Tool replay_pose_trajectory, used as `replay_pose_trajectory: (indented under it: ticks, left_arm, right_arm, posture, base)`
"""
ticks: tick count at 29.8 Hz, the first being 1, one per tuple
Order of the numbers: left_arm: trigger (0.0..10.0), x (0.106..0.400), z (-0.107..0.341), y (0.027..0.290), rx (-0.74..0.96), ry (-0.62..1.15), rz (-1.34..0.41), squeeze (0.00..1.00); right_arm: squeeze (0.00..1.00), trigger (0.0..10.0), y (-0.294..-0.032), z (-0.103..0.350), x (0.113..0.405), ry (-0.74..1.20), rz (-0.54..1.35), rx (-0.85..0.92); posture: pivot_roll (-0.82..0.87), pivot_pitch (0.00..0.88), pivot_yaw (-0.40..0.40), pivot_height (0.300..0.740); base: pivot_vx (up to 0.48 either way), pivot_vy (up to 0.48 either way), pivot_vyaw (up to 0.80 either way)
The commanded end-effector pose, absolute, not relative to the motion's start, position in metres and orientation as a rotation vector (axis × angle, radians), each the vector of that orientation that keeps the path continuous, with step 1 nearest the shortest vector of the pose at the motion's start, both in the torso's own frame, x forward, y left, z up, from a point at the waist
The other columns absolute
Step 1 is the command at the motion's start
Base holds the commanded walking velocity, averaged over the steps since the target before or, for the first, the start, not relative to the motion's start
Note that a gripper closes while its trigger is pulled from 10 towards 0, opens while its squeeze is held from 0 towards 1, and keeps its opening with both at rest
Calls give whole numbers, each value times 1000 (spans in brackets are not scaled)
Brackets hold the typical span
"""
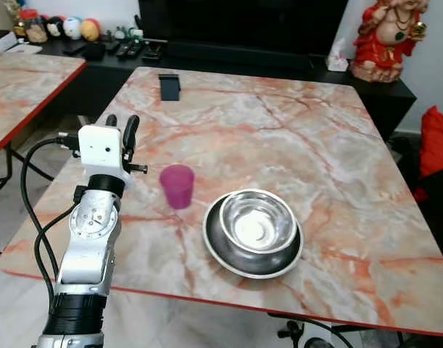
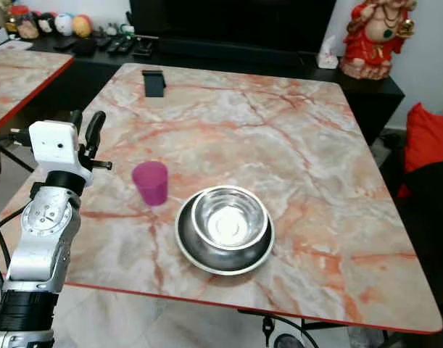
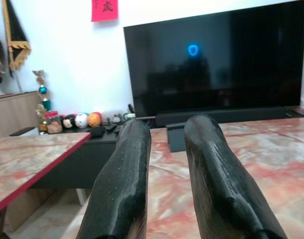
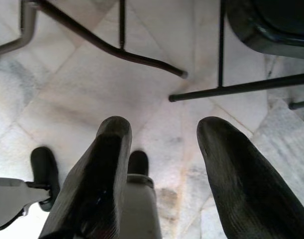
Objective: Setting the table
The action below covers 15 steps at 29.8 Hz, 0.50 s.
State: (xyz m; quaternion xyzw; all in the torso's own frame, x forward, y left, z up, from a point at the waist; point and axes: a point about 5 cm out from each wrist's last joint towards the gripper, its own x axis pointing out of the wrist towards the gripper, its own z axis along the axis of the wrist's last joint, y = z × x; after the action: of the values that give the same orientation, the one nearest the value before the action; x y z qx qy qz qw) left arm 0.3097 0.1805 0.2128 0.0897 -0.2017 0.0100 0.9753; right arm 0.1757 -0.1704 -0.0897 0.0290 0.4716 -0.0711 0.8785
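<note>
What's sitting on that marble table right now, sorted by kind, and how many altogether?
Cup: 1, pink
Bowl: 1, steel
Plate: 1, steel, under the bowl
Black stand: 1, far edge
Total: 4

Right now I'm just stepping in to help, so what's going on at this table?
The robot is setting the marble table. Its left hand is raised over the table's left side, fingers open and empty, just left of a pink cup. A steel bowl sits in a steel plate near the front edge. The right hand hangs open over the floor, idle.
</note>
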Motion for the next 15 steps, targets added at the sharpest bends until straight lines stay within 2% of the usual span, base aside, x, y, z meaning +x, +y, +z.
replay_pose_trajectory:
  ticks: [1, 15]
  left_arm:
    - [10000, 308, 218, 180, 173, -434, 23, 0]
    - [10000, 310, 222, 178, 172, -446, 17, 0]
  right_arm:
    - [0, 10000, -171, -89, 177, 981, -140, 51]
    - [0, 10000, -170, -88, 179, 977, -124, 43]
  posture:
    - [69, 0, -59, 740]
    - [67, 0, -56, 740]
  base:
    - [0, 379, 0]
    - [0, 388, 0]
